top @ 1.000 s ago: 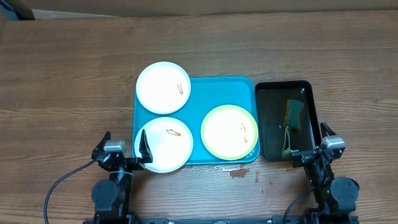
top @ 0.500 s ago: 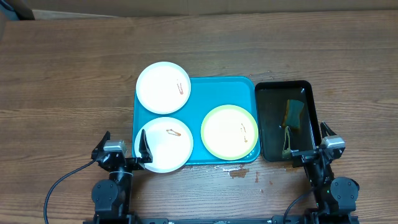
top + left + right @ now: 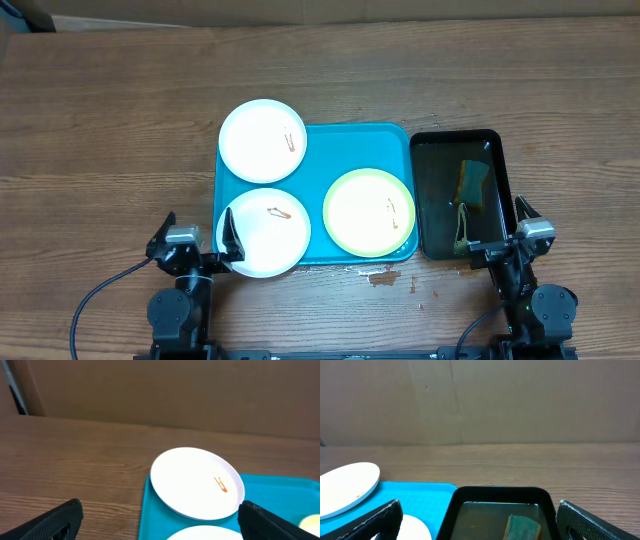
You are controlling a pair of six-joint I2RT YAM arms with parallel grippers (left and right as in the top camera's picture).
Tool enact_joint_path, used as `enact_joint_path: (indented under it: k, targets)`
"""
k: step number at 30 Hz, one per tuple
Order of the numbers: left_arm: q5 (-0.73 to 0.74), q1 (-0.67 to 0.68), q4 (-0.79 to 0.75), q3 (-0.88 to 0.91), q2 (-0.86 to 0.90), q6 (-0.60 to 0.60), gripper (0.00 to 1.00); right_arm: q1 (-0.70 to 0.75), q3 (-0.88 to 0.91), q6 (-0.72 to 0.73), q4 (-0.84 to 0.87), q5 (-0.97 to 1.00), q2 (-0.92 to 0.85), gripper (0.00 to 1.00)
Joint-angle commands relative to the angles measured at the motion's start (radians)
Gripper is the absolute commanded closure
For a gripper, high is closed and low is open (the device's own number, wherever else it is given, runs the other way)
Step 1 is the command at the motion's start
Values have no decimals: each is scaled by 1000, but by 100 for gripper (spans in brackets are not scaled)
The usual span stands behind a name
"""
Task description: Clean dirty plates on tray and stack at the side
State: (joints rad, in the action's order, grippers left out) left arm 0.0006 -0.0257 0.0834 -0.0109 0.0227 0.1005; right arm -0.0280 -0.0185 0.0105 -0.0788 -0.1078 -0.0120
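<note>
Holding both arms at the table edge on the near side of the tray (image 3: 350,145), I have the left gripper (image 3: 198,232) and the right gripper (image 3: 500,232) spread wide with nothing in either.

The risk I see is at the tray's near-left corner. The near white plate (image 3: 268,232) hangs out over the rim there, and one finger of the left gripper sits just beside its edge, perhaps over it. A careless lift of that arm could clip the plate and slide or tip it off the tray. The far white plate (image 3: 262,140) overhangs the tray's far-left corner in the same way. Propped on the rim, either one would probably rock under a wiping press. The sponge (image 3: 473,182) lies in liquid in the black tray (image 3: 455,133), just right of the tray, so I expect drips when it is carried across.

The green-rimmed plate (image 3: 369,212) lies wholly inside the tray's right half, toward the near rim. All three plates lie face up with small orange-red marks showing. Being round, they have no long axis. The tray's long axis runs left to right, along the near table edge.
</note>
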Motion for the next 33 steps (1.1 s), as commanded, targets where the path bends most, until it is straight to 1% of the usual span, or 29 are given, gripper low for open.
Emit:
enact_joint_path:
  k: [1, 8, 10, 13, 16, 20, 25, 26, 30, 33]
  targets:
    - [75, 4, 57, -69, 3, -6, 0, -5, 10, -4, 5, -5, 2, 0]
    - [78, 4, 306, -315, 38, 0, 0, -5, 10, -4, 5, -5, 2, 0]
    - [78, 4, 356, -392, 80, 0, 0, -5, 10, -4, 5, -6, 2, 0]
    - [80, 4, 427, -522, 187, 0, 1, -5, 10, -4, 5, -5, 2, 0]
    - [127, 4, 509, -666, 335, -2, 0, -5, 10, -4, 5, -5, 2, 0]
    - [241, 4, 649, -878, 581, -18, 0, -5, 10, -4, 5, -5, 2, 0]
    - [357, 5, 937, -1157, 919, -18, 0, -5, 10, -4, 5, -5, 2, 0]
    - [381, 5, 970, -1203, 981, -18, 0, -5, 10, -4, 5, -5, 2, 0]
    - [520, 5, 1051, -1316, 1174, 8, 0, -5, 10, -4, 5, -5, 2, 0]
    - [548, 5, 1051, -1332, 1276, 12, 0, -5, 10, -4, 5, -5, 2, 0]
